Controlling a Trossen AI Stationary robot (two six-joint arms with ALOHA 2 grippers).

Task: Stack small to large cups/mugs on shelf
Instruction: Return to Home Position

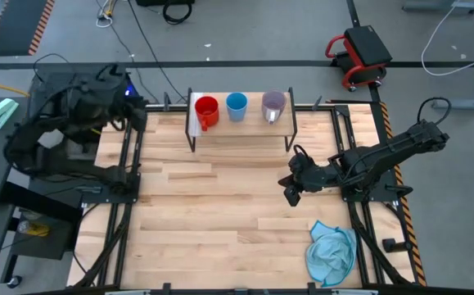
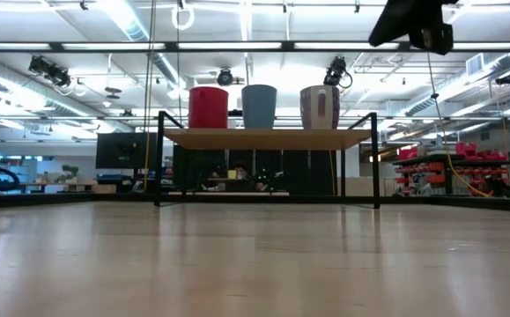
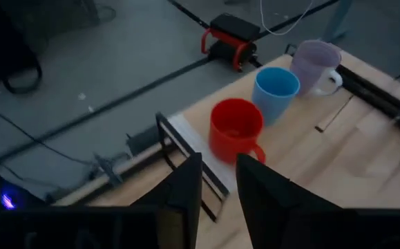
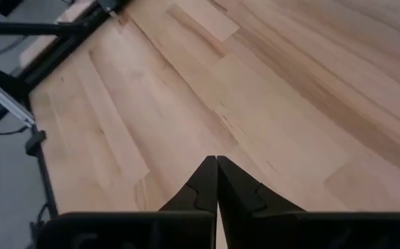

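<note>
Three cups stand upright in a row on the shelf (image 1: 241,131) at the table's far edge: the red mug (image 1: 206,111) with its handle toward the near side, the light blue cup (image 1: 237,106), and the translucent purple-grey mug (image 1: 273,106). The low view shows them side by side: red mug (image 2: 208,106), blue cup (image 2: 259,106), purple-grey mug (image 2: 320,106). My left gripper (image 3: 218,181) sits back at the table's far left corner, slightly open, looking toward the red mug (image 3: 235,130). My right gripper (image 1: 292,192) hovers over the table's right half, shut (image 4: 217,166), holding nothing.
A crumpled light blue cloth (image 1: 331,251) lies at the table's near right corner. The wooden tabletop (image 1: 212,221) stretches bare between the shelf and the near edge. Black frame rails (image 1: 126,172) run along the table's left and right sides.
</note>
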